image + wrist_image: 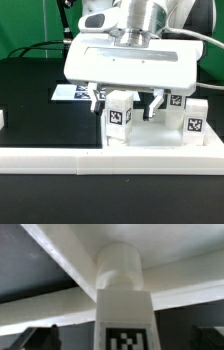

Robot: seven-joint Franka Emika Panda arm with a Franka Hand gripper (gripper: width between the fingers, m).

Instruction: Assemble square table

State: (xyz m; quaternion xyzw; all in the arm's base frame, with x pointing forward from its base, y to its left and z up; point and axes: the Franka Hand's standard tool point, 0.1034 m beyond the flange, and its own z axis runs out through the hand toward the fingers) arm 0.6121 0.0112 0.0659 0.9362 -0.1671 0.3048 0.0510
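My gripper (125, 103) hangs open over the square table's white slab (160, 138). One dark finger (97, 98) stands on each side of an upright white leg (120, 116) with a black-and-white tag, and a gap shows on both sides. In the wrist view the same leg (122, 303) runs between the fingers (40, 337), untouched, my gripper (122, 339) straddling it. Its rounded far end meets the slab (180, 243) where two raised rims join. Two more tagged legs (176, 106) (195, 120) stand on the exterior view's right.
A long white border bar (50, 155) runs along the front of the black table. The marker board (70, 93) lies behind the gripper on the exterior view's left. A green backdrop stands at the rear.
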